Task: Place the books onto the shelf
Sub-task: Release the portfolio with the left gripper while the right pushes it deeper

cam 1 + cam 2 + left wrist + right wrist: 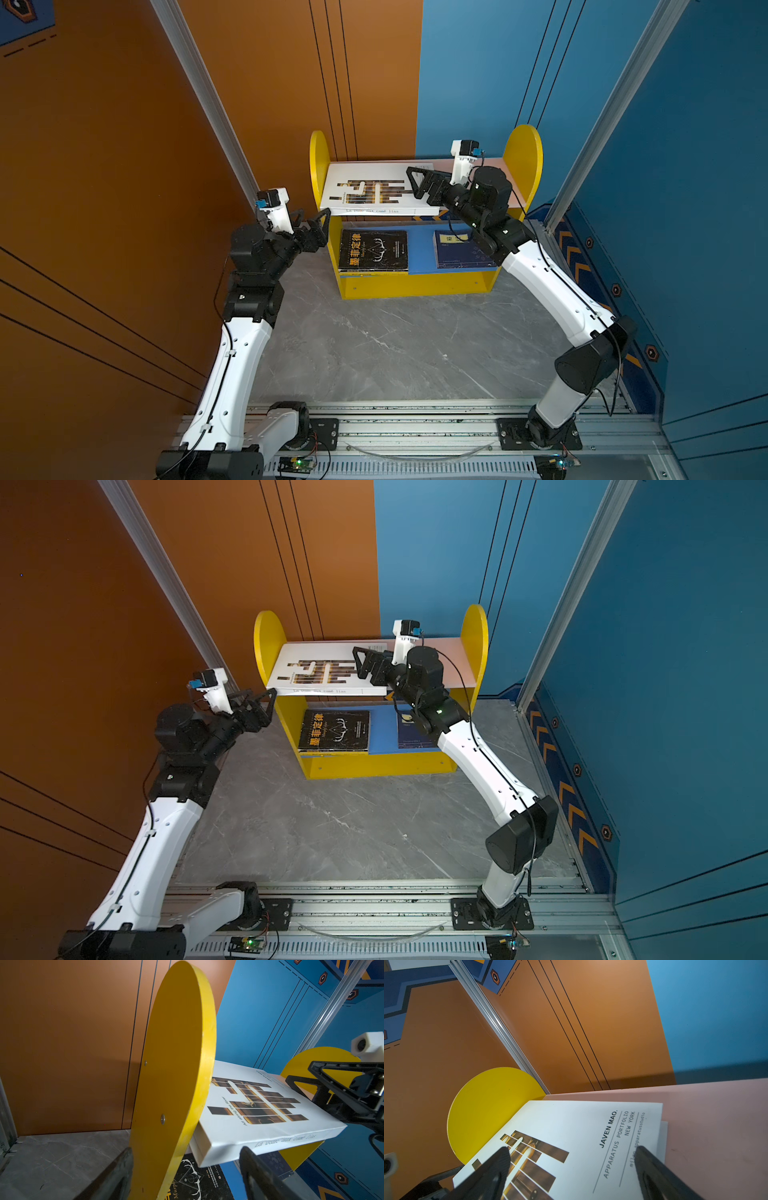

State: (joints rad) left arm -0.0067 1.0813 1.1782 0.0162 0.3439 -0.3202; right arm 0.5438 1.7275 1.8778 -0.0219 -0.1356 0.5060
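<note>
Nearest, a ribbed aluminium rail (415,428) carried both arm bases. Beyond it lay a smooth tabletop (395,345) of grey, marble-veined finish.

Farther in, on the left, the left gripper (314,216) hung just outside the shelf's (528,158) left side panel. Its black triangular fingers (259,1178) were spread apart and held nothing. One tip sat close to the near left corner of the white book (357,174).

The shelf stood at the far middle, with glossy yellow round-topped side panels and a flat yellow front rail. On its matte blue lower board (420,249) the black book (372,250) lay flat at the left, its cover scuffed and printed in yellow characters. Thin edges of more books showed under it. The navy book (453,253) lay flat at the right, partly hidden by the right arm.

On the pink upper board (716,1126) the large white book lay flat against the left panel, its spine jutting over the near edge. The right gripper (411,183) was above its cover, fingers (496,1167) wide apart and gripping nothing. Whether they touched the cover could not be told.
</note>
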